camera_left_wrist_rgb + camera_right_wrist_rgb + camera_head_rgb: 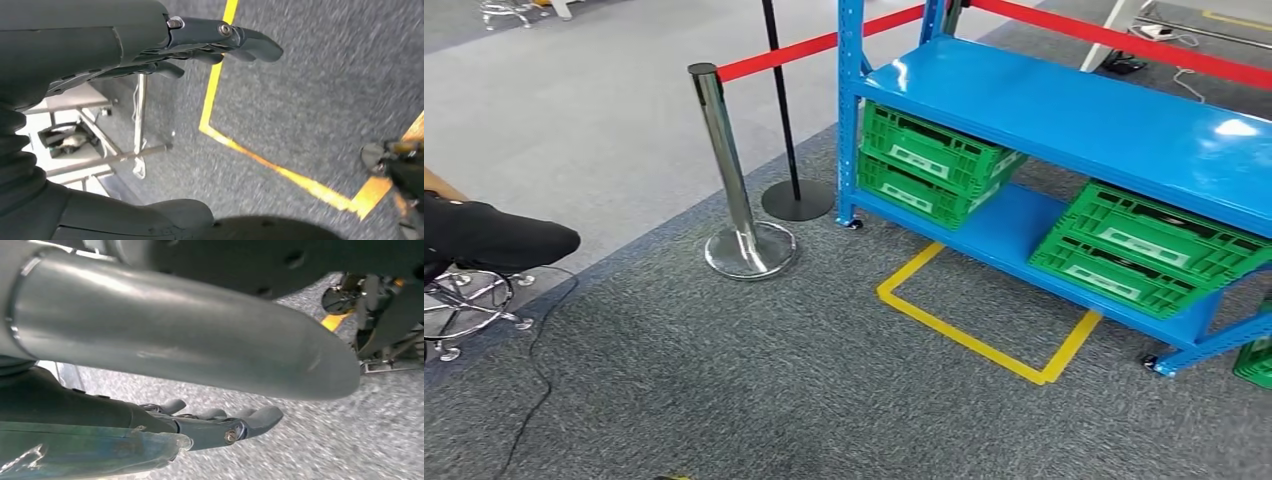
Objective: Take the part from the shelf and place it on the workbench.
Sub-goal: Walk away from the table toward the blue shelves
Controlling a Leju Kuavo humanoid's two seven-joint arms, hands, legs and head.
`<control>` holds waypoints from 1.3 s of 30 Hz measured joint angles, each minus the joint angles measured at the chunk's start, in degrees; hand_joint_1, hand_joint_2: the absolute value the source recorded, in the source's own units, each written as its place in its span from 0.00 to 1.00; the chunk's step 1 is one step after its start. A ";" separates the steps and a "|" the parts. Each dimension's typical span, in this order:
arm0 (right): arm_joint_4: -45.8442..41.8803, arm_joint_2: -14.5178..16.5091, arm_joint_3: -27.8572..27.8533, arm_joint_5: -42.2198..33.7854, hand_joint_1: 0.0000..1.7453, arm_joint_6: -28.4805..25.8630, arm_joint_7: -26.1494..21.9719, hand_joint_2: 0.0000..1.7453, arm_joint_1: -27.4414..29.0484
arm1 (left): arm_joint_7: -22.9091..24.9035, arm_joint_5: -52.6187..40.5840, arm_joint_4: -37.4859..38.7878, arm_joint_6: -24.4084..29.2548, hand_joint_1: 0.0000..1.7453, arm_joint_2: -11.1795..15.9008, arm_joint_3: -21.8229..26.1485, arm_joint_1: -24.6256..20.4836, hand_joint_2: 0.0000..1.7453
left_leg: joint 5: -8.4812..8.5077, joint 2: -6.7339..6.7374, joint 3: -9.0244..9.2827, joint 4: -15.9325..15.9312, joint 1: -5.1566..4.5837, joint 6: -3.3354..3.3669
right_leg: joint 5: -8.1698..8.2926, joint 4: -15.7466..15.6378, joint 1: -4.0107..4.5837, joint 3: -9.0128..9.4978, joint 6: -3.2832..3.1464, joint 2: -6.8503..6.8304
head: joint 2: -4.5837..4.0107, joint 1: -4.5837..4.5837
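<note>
Nearest the head camera lies grey carpet [724, 400]; on it a yellow tape rectangle [969, 335] marks a standing bay directly in front of the blue steel shelf [1064, 115]; the shelf runs on a diagonal, dropping toward the right of the head view, and its long front edge sets the line along which the robot must face. The part to be taken cannot be identified; the upper deck shows bare blue metal, and the lower deck carries two stacks of green slotted crates [934, 160], [1144, 245], whose contents are too dark to read; the part is judged to sit in one of these, ahead and to the right of centre. The left hand [200, 47] hangs at the robot's side over the carpet and the yellow tape; its fingers are extended and slightly apart, holding nothing. The right hand [215, 422] likewise hangs low over carpet, fingers out straight and empty. Both hands are well apart from the shelf; since the shelf lies right of centre, the right arm is judged the nearer. A chrome stanchion [729, 170] with a red belt [794, 52] and a black post [784, 110] stand just left of the shelf end; a person's dark-clad leg [494, 235] and a stool base [469, 305] lie at the far left.
</note>
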 joint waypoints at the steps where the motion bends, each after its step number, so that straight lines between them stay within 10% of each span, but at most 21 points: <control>1: 0.00 0.00 0.01 -0.01 0.00 0.01 0.01 0.00 -0.07 | 0.02 -0.10 0.00 -0.10 0.00 0.04 0.00 0.05 1.00 | 0.01 0.72 0.03 -0.07 -0.07 0.27 | -1.87 3.10 0.07 -1.41 0.12 -1.76 | 0.00 0.16; 3: 0.01 0.02 0.02 -0.02 0.00 0.03 0.01 0.00 -0.26 | 0.11 -0.22 0.00 -0.28 0.00 0.08 0.01 0.23 1.00 | -0.10 2.21 0.06 -0.06 -0.30 0.54 | -5.59 10.45 0.07 -4.81 0.38 -3.74 | 0.00 0.28; 5: 0.01 0.04 0.01 -0.07 0.00 0.00 0.01 0.00 -0.18 | 0.19 -0.25 0.00 -0.38 0.00 0.08 0.02 0.27 1.00 | -0.24 3.56 0.17 -0.03 -0.39 0.59 | -5.84 12.84 0.04 -5.64 0.54 -4.18 | 0.00 0.29; 9: 0.00 0.02 0.00 -0.22 0.00 -0.13 0.01 0.00 -0.21 | 0.20 -0.48 0.00 -0.38 0.00 0.00 0.02 0.17 1.00 | -0.87 5.63 0.97 0.08 -0.61 -0.18 | -0.01 0.04 0.25 1.76 -0.01 -6.85 | 0.00 0.27; 13: 0.00 0.02 0.00 -0.42 0.00 -0.14 0.01 0.00 -0.24 | 0.26 -0.79 0.00 -0.27 0.00 0.01 0.02 -0.08 1.00 | -1.20 7.02 1.56 0.01 -0.71 -1.34 | 0.71 -2.48 0.50 3.11 -1.43 -6.29 | 0.00 0.13; 20: 0.00 0.02 0.01 -0.46 0.00 -0.19 0.00 0.00 -0.34 | 0.30 -0.81 0.02 -0.26 0.00 -0.01 0.02 0.14 1.00 | -8.09 2.21 -6.51 16.28 -0.32 -2.57 | 1.15 -3.04 -0.08 3.30 -2.69 -2.14 | 0.00 -0.49; 24: 0.00 0.02 0.01 -0.46 0.00 -0.18 0.01 0.00 -0.33 | 0.35 -0.81 0.02 -0.25 0.00 0.08 0.03 0.14 1.00 | -0.91 -0.51 -1.71 4.39 0.16 -2.38 | 1.28 -2.85 -0.17 3.15 -2.11 0.67 | 0.00 -0.57; 28: 0.00 0.02 0.00 -0.53 0.00 -0.25 -0.02 0.00 -0.16 | 0.34 -0.87 0.02 0.05 0.00 0.03 0.03 -0.06 1.00 | -0.17 -1.21 0.11 0.02 0.25 -1.38 | 1.53 -2.99 -0.18 2.17 -0.65 2.58 | 0.00 -0.60; 32: 0.01 0.02 0.00 -0.64 0.00 -0.38 -0.02 0.00 -0.14 | 0.27 -0.90 0.02 0.05 0.00 0.10 0.08 0.06 1.00 | -0.04 1.27 0.30 -0.32 0.14 0.02 | -3.10 4.40 -0.09 -1.56 0.19 -2.86 | 0.00 0.19; 35: 0.01 0.07 -0.01 -0.77 0.00 -0.46 -0.01 0.00 -0.26 | 0.26 -0.93 0.04 -0.18 0.00 0.08 0.21 0.24 1.00 | -0.28 3.46 0.45 -0.28 -0.19 0.30 | -6.51 13.00 -0.14 -5.51 0.51 -4.19 | 0.00 0.29; 39: 0.00 0.08 -0.02 -0.97 0.00 -0.61 0.07 0.00 -0.20 | 0.26 -1.33 0.03 0.27 0.00 -0.04 0.39 0.17 1.00 | -1.00 5.63 1.39 -0.17 -0.41 -0.32 | -0.66 1.66 0.04 1.03 0.12 -6.86 | 0.00 0.31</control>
